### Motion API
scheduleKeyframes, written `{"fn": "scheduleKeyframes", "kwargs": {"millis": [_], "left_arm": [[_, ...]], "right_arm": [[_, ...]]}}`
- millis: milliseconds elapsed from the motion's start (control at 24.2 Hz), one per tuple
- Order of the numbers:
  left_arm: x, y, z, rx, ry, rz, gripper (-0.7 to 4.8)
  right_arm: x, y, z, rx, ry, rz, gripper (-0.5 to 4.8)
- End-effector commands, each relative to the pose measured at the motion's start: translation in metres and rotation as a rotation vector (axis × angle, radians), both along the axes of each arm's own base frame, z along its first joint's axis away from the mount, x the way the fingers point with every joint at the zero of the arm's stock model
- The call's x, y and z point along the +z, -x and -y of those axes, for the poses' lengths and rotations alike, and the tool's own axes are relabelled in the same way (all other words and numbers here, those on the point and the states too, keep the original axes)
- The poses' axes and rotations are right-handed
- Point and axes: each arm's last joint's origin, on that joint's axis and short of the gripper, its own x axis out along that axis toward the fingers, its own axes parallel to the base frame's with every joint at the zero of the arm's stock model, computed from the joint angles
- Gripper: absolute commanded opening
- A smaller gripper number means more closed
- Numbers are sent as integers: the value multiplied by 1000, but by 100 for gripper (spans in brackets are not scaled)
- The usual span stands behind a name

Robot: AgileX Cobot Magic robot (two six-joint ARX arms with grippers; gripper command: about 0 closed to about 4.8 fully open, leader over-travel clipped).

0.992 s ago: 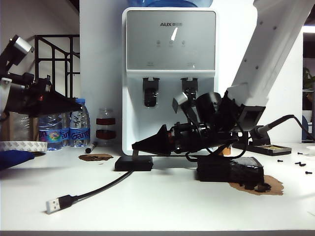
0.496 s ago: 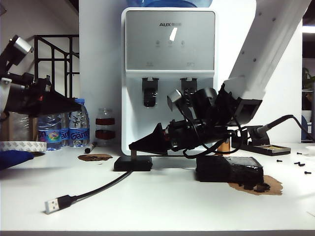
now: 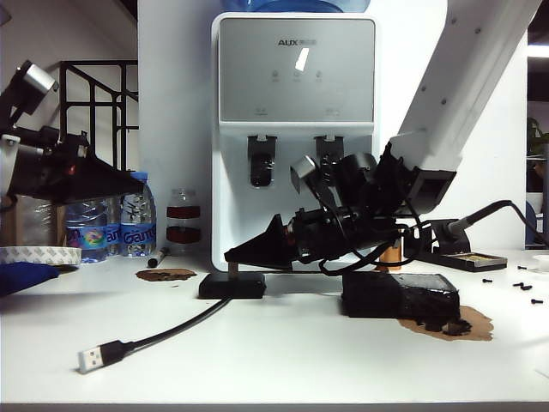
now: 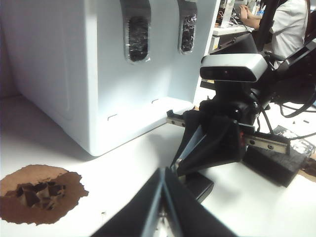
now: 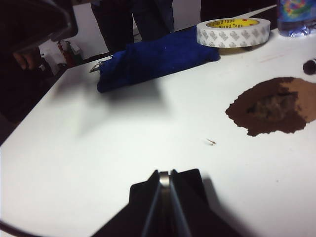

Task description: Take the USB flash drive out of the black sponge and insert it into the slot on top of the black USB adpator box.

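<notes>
Right gripper (image 3: 233, 255) over the flat black box (image 3: 232, 285), fingers (image 5: 185, 197) clamped on the silver flash drive (image 5: 164, 178), black sponge (image 3: 399, 295) on the counter (image 3: 283, 352) beside it, left gripper (image 3: 129, 183) raised well apart, fingers together.

The right arm slants down from the upper right of the exterior view, its white link ending in a black wrist with a camera on top. From there the right end effector (image 3: 230, 255) reaches across the middle, nearly level with its tip dipped slightly towards the bench. Its jaws are pressed together on the USB flash drive (image 5: 164, 179), a sliver of silver showing at the tip in the right wrist view. The left arm is raised at the left edge of the exterior view, and the left end effector (image 3: 137, 182) points level, clear above the bench. Its jaws meet at a closed point (image 4: 162, 172), with nothing between them.
</notes>
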Motion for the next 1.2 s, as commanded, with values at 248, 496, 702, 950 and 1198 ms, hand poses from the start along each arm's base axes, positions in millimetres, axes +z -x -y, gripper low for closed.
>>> {"fn": "scheduleKeyframes", "kwargs": {"millis": [248,496,702,950,1198], "left_arm": [[2,0,1,-9,8,13,-4],[4,0,1,-10,10,34,-4],[4,0,1,-10,10,35,-4],[5,0,1,-27,13,41,-4],[5,0,1,-27,13,41,-4]], "right_arm": [[-2,8,-4,4,10,-245,-3],[-3,11,-5,84,-16,-98,-3],[-4,14,-13,136,-19,86,-3],[-28,19,-13,153,-3,107,-3],[-29,17,-5,142,-45,76,-3]]}}
